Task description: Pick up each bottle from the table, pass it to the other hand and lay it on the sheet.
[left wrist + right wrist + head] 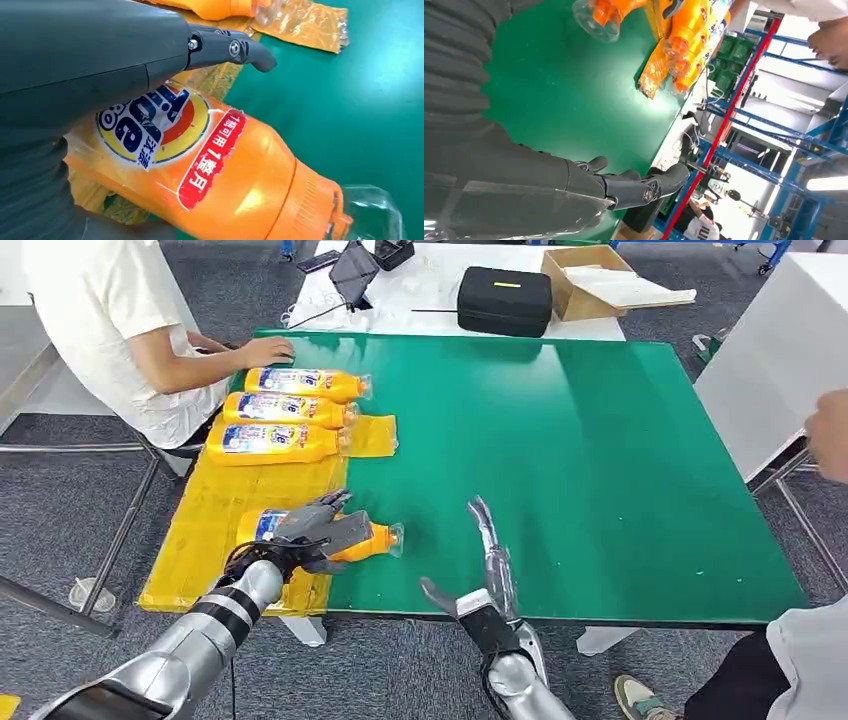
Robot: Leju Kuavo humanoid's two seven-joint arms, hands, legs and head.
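An orange detergent bottle (375,537) (225,170) lies on its side at the near edge of the yellow sheet (210,510), its clear cap (599,17) out over the green table (600,460). My left hand (318,528) (75,60) is open over the bottle's labelled body, fingers stretched out. Three more orange bottles (285,410) (684,45) lie side by side on the far part of the sheet. My right hand (490,565) (524,185) hovers at the table's front edge, fingers stretched out and holding nothing, a short way to the right of the bottle's cap.
A person sits at the far left with a hand (265,352) on the table corner by the sheet. Another person's hand (828,435) shows at the right edge. Behind stands a white table with a black case (505,300) and a cardboard box (585,280).
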